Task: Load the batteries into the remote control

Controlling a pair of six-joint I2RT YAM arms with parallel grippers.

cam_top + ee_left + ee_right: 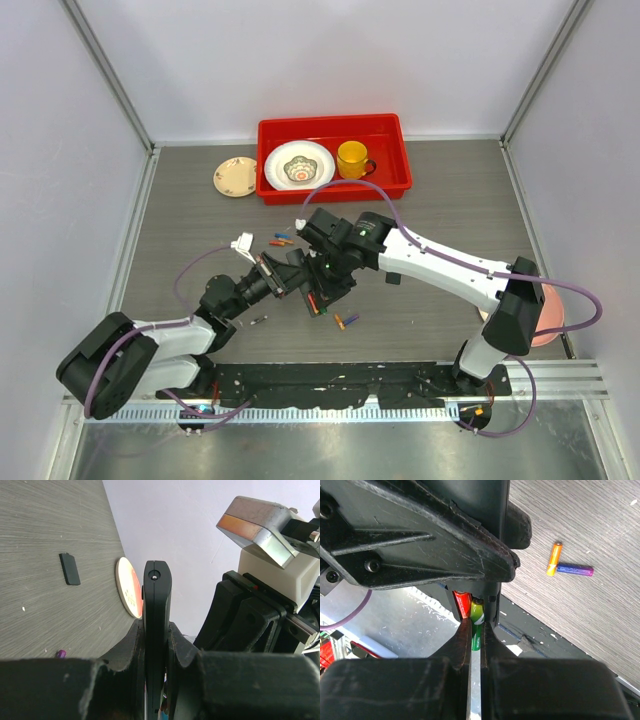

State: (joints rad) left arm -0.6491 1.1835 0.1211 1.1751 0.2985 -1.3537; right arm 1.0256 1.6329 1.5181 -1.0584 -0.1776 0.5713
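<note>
My left gripper (156,630) is shut on the remote control (156,595), a slim black bar held edge-on and upright between its jaws, over the table's middle (290,272). My right gripper (476,630) is shut on a green battery (476,622), whose tip sits at the remote's open compartment beside a red battery (462,604) inside it. In the top view the right gripper (322,288) touches the left one. Loose batteries lie on the table: an orange one (553,559) and a purple one (575,570), several more (281,240) behind the grippers, and a grey one (258,320).
A small black cover (70,569) lies flat on the table. A red tray (385,185) at the back holds a white bowl (300,165) and a yellow mug (352,158). A tan saucer (235,177) lies left of it. A pink plate (548,315) sits by the right arm.
</note>
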